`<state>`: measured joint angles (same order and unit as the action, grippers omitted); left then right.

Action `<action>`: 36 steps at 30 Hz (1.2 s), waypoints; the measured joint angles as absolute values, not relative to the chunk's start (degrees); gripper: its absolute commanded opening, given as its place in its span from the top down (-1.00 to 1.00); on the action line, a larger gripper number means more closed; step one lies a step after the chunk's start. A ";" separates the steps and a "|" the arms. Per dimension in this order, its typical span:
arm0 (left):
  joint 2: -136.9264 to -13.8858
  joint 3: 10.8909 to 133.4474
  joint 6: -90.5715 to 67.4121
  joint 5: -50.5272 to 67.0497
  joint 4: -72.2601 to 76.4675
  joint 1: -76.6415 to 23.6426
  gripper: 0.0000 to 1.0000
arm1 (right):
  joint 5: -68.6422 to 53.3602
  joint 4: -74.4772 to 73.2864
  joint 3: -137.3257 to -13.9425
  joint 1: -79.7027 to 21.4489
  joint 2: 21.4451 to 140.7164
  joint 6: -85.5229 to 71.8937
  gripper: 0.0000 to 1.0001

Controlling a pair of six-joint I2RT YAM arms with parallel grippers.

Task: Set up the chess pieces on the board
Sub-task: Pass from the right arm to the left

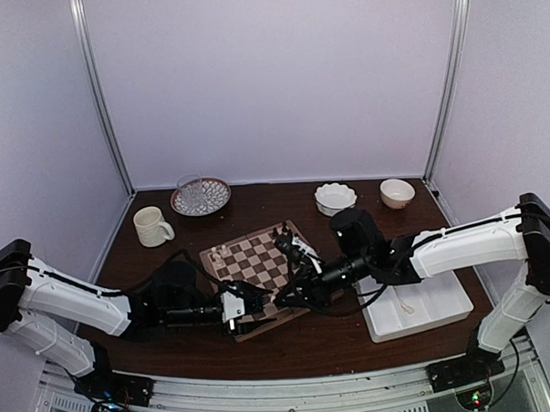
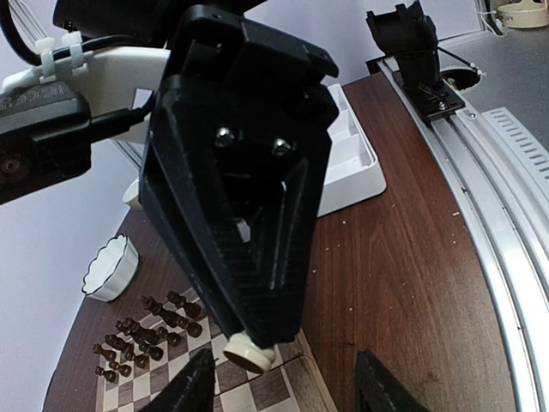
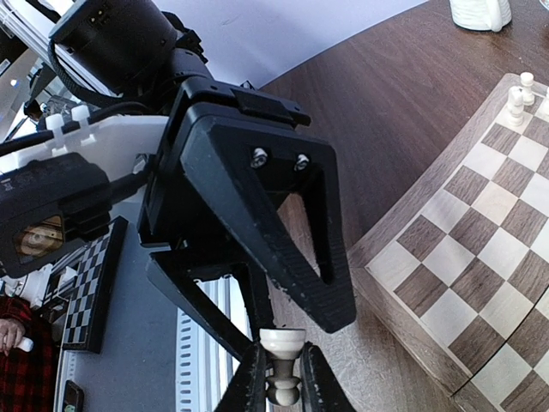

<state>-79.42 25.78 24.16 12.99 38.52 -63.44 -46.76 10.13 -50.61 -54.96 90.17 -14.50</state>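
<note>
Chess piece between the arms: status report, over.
Right fingers shut on a cream chess piece. Left fingers open, flanking it, by the board edge. No obstruction seen.

No lettering, label, brand or number can be read in any view (the mug [image 1: 153,226] at left and white tray [image 1: 446,294] at right look plain).

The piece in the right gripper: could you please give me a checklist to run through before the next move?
1. Piece pinched in right gripper: ok.
2. Left gripper open: ok.
3. Piece lined up inside left gripper: cannot tell.
4. Board has free squares nearby: ok.
</note>
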 measured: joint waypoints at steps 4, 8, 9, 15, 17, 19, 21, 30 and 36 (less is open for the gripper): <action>-79.40 25.78 24.16 13.02 38.52 -63.44 -0.20 | -46.78 10.15 -50.61 -55.02 90.74 -14.50 0.73; -79.40 25.78 24.16 13.08 38.52 -63.55 0.00 | -46.85 10.11 -50.63 -55.29 91.55 -14.48 0.73; -79.40 25.78 24.18 13.10 38.52 -63.61 0.05 | -46.89 10.11 -50.61 -55.31 91.64 -14.48 0.73; -79.40 25.78 24.40 13.15 38.52 -63.88 0.23 | -47.20 10.17 -50.63 -55.42 91.68 -14.50 0.72; -79.40 25.78 24.43 13.15 38.52 -63.88 0.26 | -47.35 10.22 -50.63 -55.46 91.68 -14.52 0.73; -79.40 25.78 24.47 13.15 38.52 -63.88 0.34 | -47.48 10.28 -50.63 -55.53 91.68 -14.55 0.73; -79.40 25.78 24.56 13.15 38.50 -63.88 0.43 | -47.59 10.44 -50.63 -55.57 91.68 -14.59 0.72; -79.37 25.96 25.19 12.53 38.46 -63.88 0.69 | -48.23 10.48 -50.63 -55.59 91.68 -15.00 0.70; -79.07 25.96 25.39 12.10 38.28 -63.99 0.71 | -48.21 10.63 -50.63 -55.59 91.68 -15.09 0.56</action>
<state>-79.07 25.96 25.39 12.10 38.28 -63.99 -48.21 10.63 -50.63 -55.59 91.68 -15.09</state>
